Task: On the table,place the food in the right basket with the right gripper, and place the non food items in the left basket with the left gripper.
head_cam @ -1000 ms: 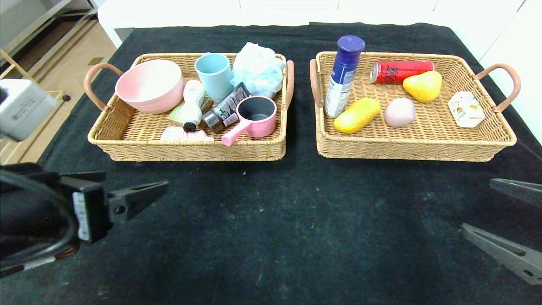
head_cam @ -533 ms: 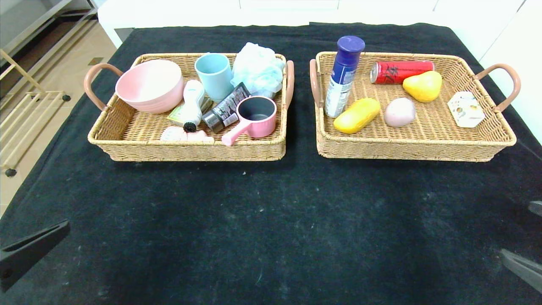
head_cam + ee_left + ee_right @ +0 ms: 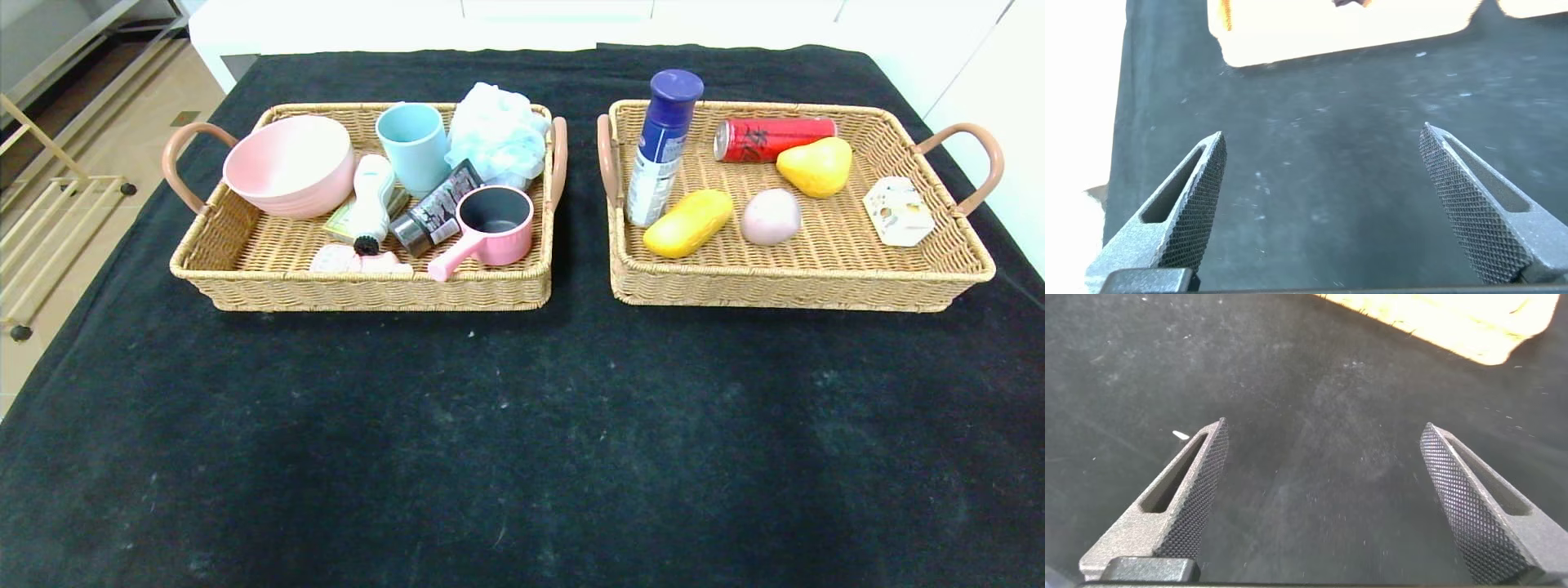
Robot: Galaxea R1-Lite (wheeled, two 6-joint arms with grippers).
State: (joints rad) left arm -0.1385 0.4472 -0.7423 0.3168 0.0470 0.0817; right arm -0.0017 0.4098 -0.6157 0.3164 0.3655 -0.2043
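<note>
Wicker on both sides: you have the saucepan (image 3: pixel 487 227), brush bottle (image 3: pixel 370 200) and pink bottle (image 3: pixel 359 260) in the left basket (image 3: pixel 245 255), and the yellow fruit (image 3: pixel 688 222), egg-shaped lump (image 3: pixel 771 216) and blue-capped can (image 3: pixel 663 145) in the right basket (image 3: pixel 824 269). Your left gripper (image 3: pixel 1323 208) and right gripper (image 3: pixel 1323 502) hang over bare black tabletop (image 3: pixel 522 441), fingers spread wide, holding nothing.

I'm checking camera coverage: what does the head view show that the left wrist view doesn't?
Only the head view shows the contents: the pink saucepan in the left basket, and the yellow fruit and blue-capped can in the right basket. Only the left wrist view shows the left gripper, open and empty. Both show the table.
</note>
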